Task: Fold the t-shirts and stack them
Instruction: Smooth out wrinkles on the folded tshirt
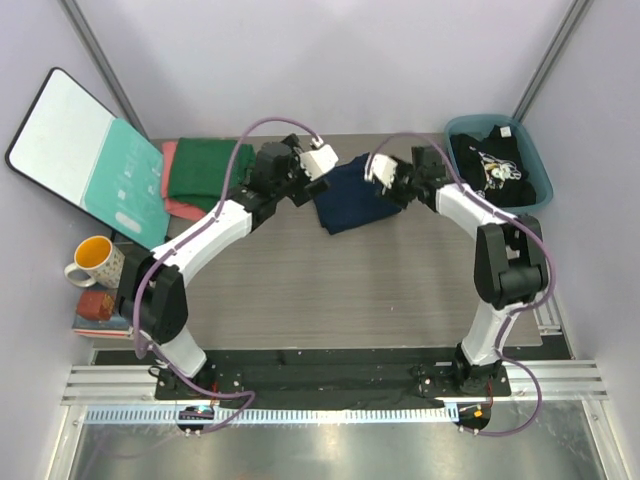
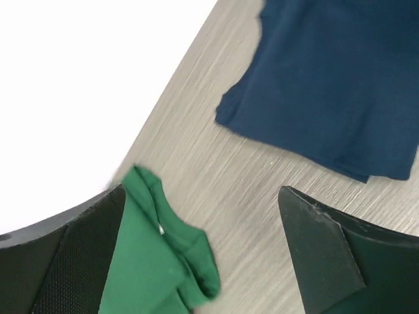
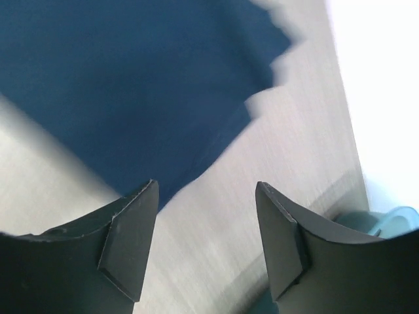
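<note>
A folded navy blue t-shirt [image 1: 350, 198] lies at the back middle of the table, between my two grippers. My left gripper [image 1: 312, 172] hovers at its left edge, jaws wide open and empty. In the left wrist view the navy t-shirt [image 2: 327, 85] is ahead of the gripper [image 2: 201, 191]. A dark green t-shirt [image 2: 157, 261] shows by the left finger. That green t-shirt [image 1: 205, 168] rests on a salmon-pink one [image 1: 170, 190] at the back left. My right gripper [image 1: 392, 180] stands open over bare table at the navy t-shirt's right edge [image 3: 131, 78], holding nothing [image 3: 206, 186]. A black printed t-shirt [image 1: 495, 165] lies in the bin.
A teal bin [image 1: 540, 170] stands at the back right, and its rim [image 3: 386, 219] shows in the right wrist view. A teal-and-white board [image 1: 90, 150] leans at the back left. A yellow mug [image 1: 95, 262] and stacked books [image 1: 100, 312] sit on the left edge.
</note>
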`<act>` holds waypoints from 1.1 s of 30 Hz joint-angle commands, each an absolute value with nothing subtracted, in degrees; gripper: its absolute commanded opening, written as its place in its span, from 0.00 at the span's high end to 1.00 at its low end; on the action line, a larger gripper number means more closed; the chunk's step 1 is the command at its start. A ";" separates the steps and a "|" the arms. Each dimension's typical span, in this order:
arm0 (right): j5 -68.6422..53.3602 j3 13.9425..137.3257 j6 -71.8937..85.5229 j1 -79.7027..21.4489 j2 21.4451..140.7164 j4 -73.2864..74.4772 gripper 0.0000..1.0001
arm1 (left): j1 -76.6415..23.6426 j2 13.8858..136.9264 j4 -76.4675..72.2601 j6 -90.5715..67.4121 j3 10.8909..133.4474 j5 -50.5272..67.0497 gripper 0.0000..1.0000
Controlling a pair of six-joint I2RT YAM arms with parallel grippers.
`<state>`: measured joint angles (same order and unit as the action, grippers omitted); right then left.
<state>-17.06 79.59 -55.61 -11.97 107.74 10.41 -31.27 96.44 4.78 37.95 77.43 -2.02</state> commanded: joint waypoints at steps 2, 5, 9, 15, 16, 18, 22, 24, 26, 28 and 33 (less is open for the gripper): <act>-21.79 63.50 -81.34 -14.40 97.66 13.89 0.30 | -26.90 97.73 11.23 22.61 76.29 -5.72 0.00; -23.20 58.21 -87.08 -16.86 94.05 13.01 0.29 | -26.54 98.35 12.12 19.61 76.72 -6.07 0.00; -22.85 55.29 -89.21 -20.73 92.99 10.91 0.29 | -26.46 100.89 17.64 12.85 81.89 -4.84 0.00; -19.08 53.44 -84.83 -26.62 97.46 -2.26 0.30 | -24.17 107.05 21.88 5.28 87.45 2.54 0.00; -18.29 53.44 -84.29 -28.28 98.25 -4.20 0.30 | -23.91 107.49 20.93 4.40 87.36 2.81 0.00; -16.27 53.35 -82.45 -29.70 100.80 -10.00 0.30 | -23.47 108.80 20.22 3.43 86.92 3.77 0.00; -15.03 55.37 -80.95 -31.90 104.49 -11.16 0.31 | -22.50 109.60 18.99 4.21 85.00 7.20 0.00; -14.51 56.42 -80.68 -32.43 106.34 -11.51 0.32 | -22.41 109.08 16.18 9.65 81.49 7.91 0.00; -13.80 57.30 -80.60 -32.96 107.57 -12.39 0.32 | -22.41 107.58 12.59 17.70 76.93 8.70 0.00; -12.48 57.83 -80.07 -33.31 109.24 -13.44 0.32 | -22.41 106.36 10.21 23.00 73.93 8.70 0.00; -10.90 60.47 -79.28 -33.66 111.44 -13.45 0.33 | -21.36 106.96 10.86 21.51 73.02 10.35 0.00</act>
<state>-12.95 58.24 -81.28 -33.21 109.34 -12.78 -22.35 109.65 13.17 21.45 70.74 6.92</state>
